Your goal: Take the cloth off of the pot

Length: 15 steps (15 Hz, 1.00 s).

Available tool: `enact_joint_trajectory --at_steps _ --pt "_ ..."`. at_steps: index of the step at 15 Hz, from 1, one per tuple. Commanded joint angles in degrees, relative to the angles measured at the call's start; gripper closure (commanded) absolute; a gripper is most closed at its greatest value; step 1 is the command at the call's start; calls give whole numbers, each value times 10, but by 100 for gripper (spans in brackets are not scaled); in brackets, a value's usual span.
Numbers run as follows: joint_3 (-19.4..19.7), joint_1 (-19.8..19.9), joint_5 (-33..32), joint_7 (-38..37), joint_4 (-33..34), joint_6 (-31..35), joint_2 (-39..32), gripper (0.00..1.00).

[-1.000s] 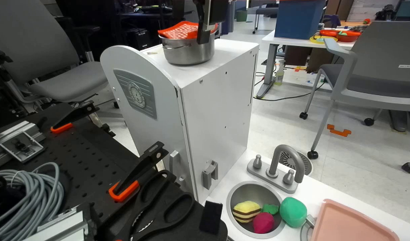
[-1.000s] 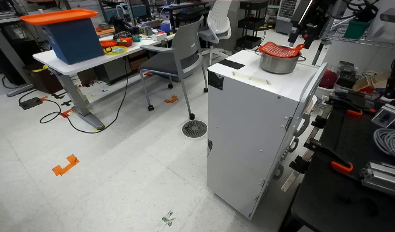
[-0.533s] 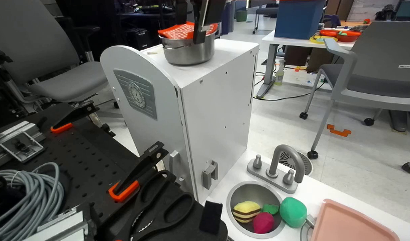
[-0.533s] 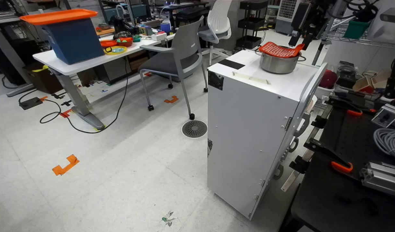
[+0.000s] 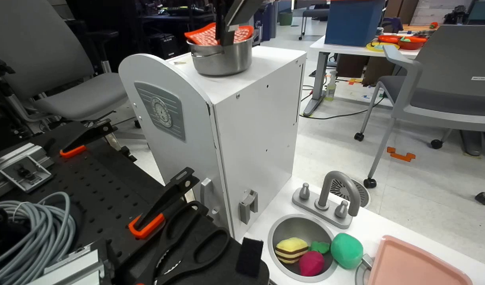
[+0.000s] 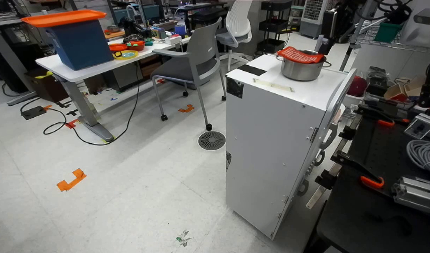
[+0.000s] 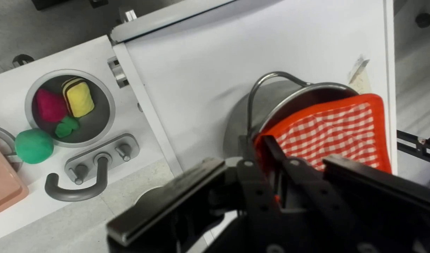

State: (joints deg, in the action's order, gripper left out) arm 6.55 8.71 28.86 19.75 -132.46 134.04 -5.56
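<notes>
One coil of gray cable (image 5: 48, 229) lies on a black perforated bench (image 5: 107, 186), left of the white cabinet (image 5: 262, 126) in an exterior view, with an orange-handled clamp (image 5: 173, 194) nearer the cabinet. Atop the cabinet stands a silver pot (image 5: 222, 63), upright, an orange-red cloth (image 7: 334, 133) draped across its mouth; in the wrist view, part of the opening shows past the checked fabric. Above the cabinet's top, the black gripper (image 7: 257, 141) meets the pot's rim, fingers close together with the cloth's edge between them; whether they also pinch the rim cannot be told. Right of the cabinet, a round basin (image 5: 297, 223) holds yellow, magenta and green toys (image 5: 291, 249), a gray faucet (image 5: 324, 194) beside it. A larger green toy (image 5: 347, 250) sits at the basin's edge, with a pink tray (image 5: 416, 261) farther right of the cabinet and a gray chair (image 5: 452, 71) beyond.
</notes>
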Motion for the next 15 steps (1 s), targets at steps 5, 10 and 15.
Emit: enact_joint_trajectory --at_steps 5,10,15 --pt "-2 5 13 29 -16 -4 37 100" --pt "3 -1 13 53 -45 -2 89 100" --pt "16 -4 -10 39 -71 4 140 100"
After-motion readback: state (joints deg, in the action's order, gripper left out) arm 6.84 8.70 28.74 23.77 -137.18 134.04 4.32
